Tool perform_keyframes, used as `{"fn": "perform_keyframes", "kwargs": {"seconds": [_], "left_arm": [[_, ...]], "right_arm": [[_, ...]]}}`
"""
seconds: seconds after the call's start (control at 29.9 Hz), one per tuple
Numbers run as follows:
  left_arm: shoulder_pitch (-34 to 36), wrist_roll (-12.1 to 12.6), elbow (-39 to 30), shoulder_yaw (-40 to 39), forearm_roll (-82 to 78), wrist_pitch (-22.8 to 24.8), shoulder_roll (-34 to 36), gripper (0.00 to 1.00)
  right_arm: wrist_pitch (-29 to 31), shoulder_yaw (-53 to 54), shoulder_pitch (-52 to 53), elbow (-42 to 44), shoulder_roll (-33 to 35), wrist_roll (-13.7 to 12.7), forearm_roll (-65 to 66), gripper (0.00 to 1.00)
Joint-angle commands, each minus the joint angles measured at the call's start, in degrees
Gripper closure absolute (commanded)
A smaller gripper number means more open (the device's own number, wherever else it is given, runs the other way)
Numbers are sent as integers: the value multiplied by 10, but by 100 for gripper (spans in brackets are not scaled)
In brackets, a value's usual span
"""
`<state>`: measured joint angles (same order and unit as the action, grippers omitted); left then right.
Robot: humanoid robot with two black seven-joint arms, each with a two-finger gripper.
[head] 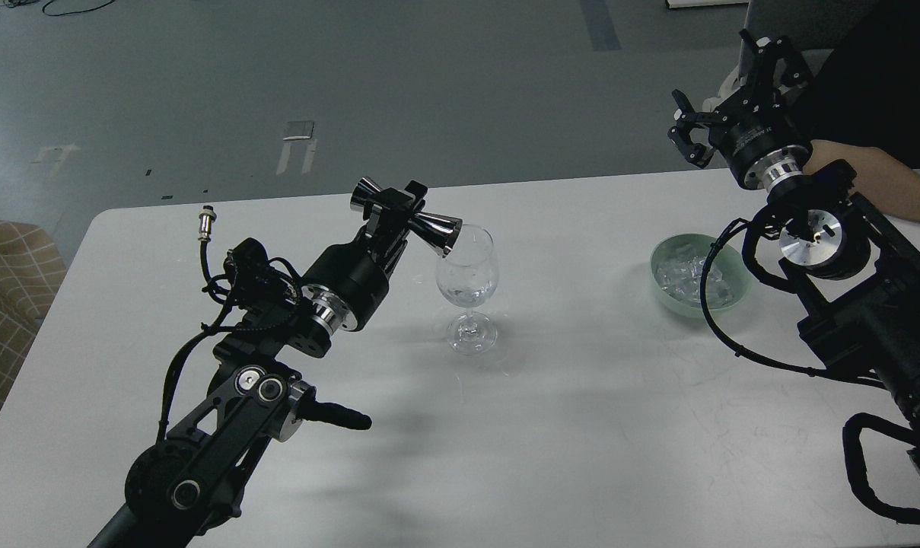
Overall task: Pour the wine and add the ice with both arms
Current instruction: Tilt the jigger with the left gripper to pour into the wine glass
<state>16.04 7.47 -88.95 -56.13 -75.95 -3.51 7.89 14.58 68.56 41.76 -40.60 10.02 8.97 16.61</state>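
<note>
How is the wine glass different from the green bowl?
The wine glass is clear and tall, standing on a thin stem; the green bowl is pale green, low and wide, sitting flat. The bowl is full of ice; the glass holds only a little at its bottom. A metal measuring cup, held by the left gripper, tips over the glass; nothing is over the bowl. Both sit upright on the white table.
</note>
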Motion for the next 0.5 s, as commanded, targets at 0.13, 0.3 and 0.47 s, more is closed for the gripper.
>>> {"fn": "perform_keyframes", "kwargs": {"seconds": [0.13, 0.3, 0.47], "left_arm": [[9, 3, 0, 1, -8, 1, 12, 100], [18, 21, -6, -11, 19, 0, 6, 100], [27, 40, -20, -20, 112, -4, 7, 100]], "right_arm": [[0, 0, 2, 0, 3, 0, 0, 0], [0, 0, 1, 0, 3, 0, 0, 0], [0, 0, 1, 0, 1, 0, 0, 0]]}}
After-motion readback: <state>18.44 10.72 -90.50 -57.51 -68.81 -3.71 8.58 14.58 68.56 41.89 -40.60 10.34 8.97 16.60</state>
